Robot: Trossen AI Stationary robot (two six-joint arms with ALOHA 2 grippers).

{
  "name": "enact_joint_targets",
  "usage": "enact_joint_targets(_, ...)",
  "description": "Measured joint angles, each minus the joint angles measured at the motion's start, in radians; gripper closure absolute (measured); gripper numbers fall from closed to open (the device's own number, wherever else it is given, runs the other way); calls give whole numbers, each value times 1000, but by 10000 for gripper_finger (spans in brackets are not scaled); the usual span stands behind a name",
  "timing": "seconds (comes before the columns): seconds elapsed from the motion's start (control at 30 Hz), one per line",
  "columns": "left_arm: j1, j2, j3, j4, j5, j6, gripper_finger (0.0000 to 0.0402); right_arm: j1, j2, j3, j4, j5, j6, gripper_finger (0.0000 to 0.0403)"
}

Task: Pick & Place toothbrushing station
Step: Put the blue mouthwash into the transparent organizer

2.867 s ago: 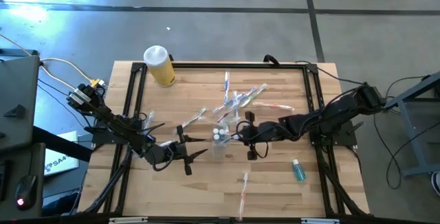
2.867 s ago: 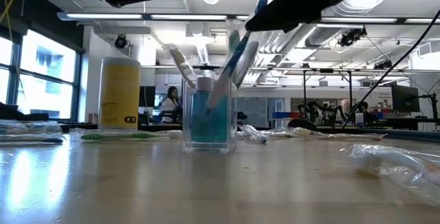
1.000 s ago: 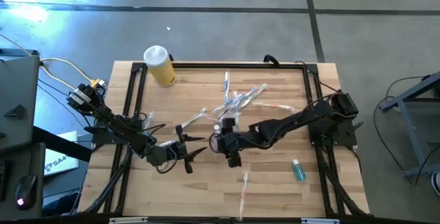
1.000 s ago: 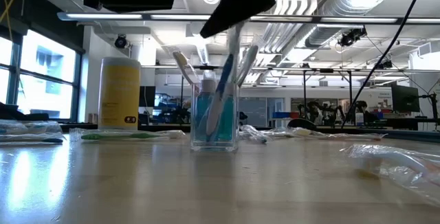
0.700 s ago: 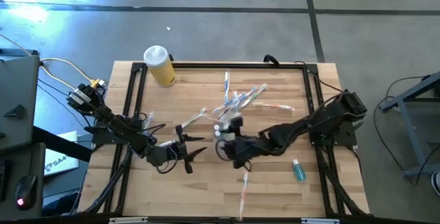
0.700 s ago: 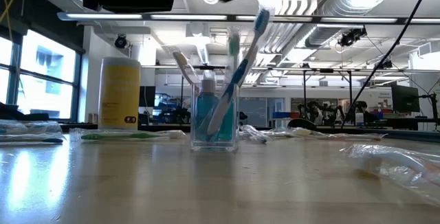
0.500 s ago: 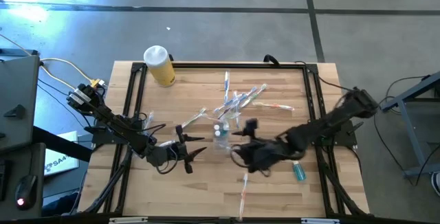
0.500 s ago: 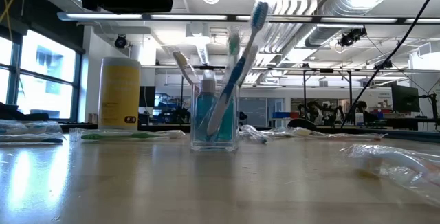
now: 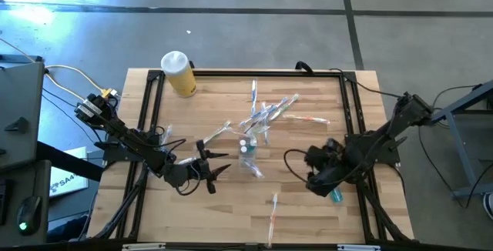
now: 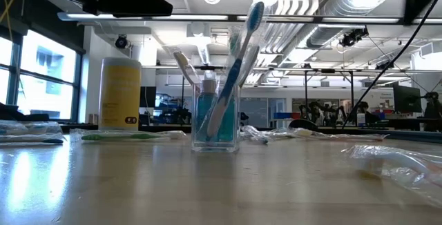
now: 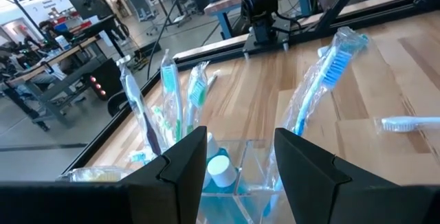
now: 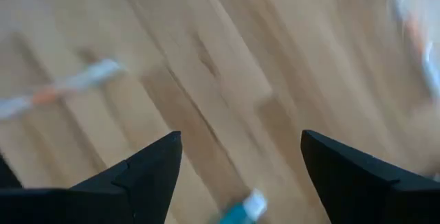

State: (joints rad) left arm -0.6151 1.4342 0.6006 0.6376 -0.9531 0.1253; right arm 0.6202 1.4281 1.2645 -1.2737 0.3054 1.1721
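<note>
Spreading our right gripper (image 12: 240,165) empty above the teal tube (image 9: 334,193) at lower right, we ready a pick; the left gripper (image 11: 234,159), jaws parted, flanks the clear cup (image 9: 246,157) mid-frame, not touching it.

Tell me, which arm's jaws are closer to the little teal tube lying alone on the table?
The right. The right gripper hovers just beside the teal tube, while the left gripper sits across the table, next to the clear cup.

Clear glossy plastic cup (image 10: 215,118); smooth wood table (image 9: 308,209); matt yellow plastic bottle (image 9: 179,75).
</note>
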Motion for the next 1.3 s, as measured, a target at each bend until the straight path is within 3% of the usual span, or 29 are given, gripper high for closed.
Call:
enact_joint_targets(0.23, 0, 0, 0, 10, 0, 0, 236, -47, 0, -235, -49, -220, 318, 113)
enact_joint_targets(0.57, 0, 0, 0, 10, 0, 1, 236, -79, 1, -446, 241, -416, 331, 113)
enact_joint_targets(0.73, 0, 0, 0, 10, 0, 1, 236, -62, 1, -511, 321, -474, 380, 113)
enact_joint_targets(1.1, 0, 0, 0, 8, -1, 3, 236, -57, 1, -627, 538, -498, 424, 113)
enact_joint_targets(1.3, 0, 0, 0, 6, -1, 4, 236, -58, -2, -672, 556, -515, 454, 113)
